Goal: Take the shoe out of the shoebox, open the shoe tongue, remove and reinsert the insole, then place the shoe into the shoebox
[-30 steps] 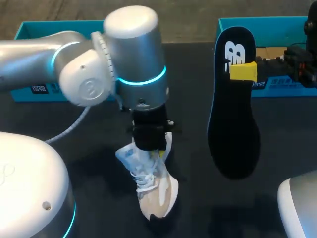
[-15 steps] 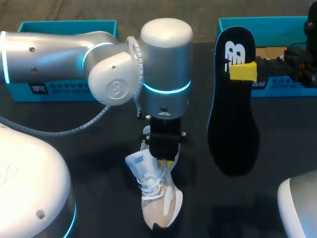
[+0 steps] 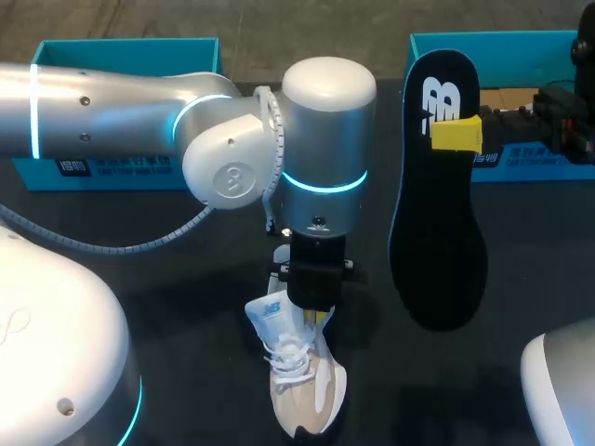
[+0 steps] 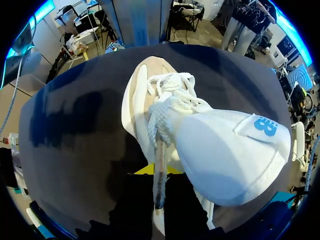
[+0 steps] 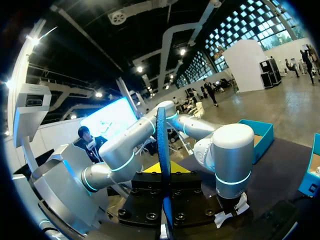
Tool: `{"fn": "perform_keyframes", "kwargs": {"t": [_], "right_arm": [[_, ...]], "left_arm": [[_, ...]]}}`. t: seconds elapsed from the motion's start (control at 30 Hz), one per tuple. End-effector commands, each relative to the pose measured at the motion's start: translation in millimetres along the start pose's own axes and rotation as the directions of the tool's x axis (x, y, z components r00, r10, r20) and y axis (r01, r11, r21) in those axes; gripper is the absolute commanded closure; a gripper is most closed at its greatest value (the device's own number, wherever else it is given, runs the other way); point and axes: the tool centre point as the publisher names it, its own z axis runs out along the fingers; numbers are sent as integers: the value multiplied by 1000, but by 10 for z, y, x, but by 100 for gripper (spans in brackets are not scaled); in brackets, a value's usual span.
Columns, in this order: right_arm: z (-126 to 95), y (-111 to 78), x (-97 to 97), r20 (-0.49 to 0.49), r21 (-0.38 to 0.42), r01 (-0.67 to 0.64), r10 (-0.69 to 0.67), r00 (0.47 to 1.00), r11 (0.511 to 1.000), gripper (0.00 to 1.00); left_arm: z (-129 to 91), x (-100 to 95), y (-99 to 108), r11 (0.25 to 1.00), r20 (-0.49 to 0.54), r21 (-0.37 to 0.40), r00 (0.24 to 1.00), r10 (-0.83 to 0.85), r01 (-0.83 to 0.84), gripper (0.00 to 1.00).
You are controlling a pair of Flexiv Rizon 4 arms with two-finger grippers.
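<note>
My left end effector [image 3: 314, 311] is clamped on the sneaker [image 3: 302, 386], counter [image 3: 186, 316] 6 o'clock. Right end effector [image 3: 457, 135] pinches the insole [image 3: 437, 251] aloft, sneaker's 2 o'clock. I'd steady the sneaker and feed the insole toe-first.

The left arm [image 3: 139, 102] bends straight down, its left claw [image 3: 314, 314] set into the heel end of the white and beige shoe [image 3: 302, 395], whose toe lies on the dark tabletop [image 3: 186, 307] — pointing away from the claw, toward the camera. Well off to the side, the right claw [image 3: 456, 133] — one yellow tip showing — grips the black insole [image 3: 437, 242] on end. A teal shoebox [image 3: 521, 46] stands just behind that claw, and a second teal box [image 3: 125, 56] lies beyond the left arm.
</note>
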Motion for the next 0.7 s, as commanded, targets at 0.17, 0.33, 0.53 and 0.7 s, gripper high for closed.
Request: {"fn": "perform_keyframes", "kwargs": {"t": [0.17, 0.33, 0.53, 0.7], "right_arm": [[28, 48, -23, -3, 9, -1, 1, 1000, 1000, 100], [28, 48, -23, -3, 9, -1, 1, 1000, 1000, 100], [28, 48, -23, -3, 9, -1, 1, 1000, 1000, 100], [28, 48, -23, -3, 9, -1, 1, 1000, 1000, 100]], "left_arm": [[92, -104, 1, 1000, -16, -5, 1000, -7, 7, 100], [93, -100, 1, 1000, 6, -16, 1000, -13, 13, 63], [5, -51, -4, 1000, 77, -10, 997, -25, 26, 0], [-240, 16, -71, 999, 182, -35, 983, -30, 37, 0]]}}
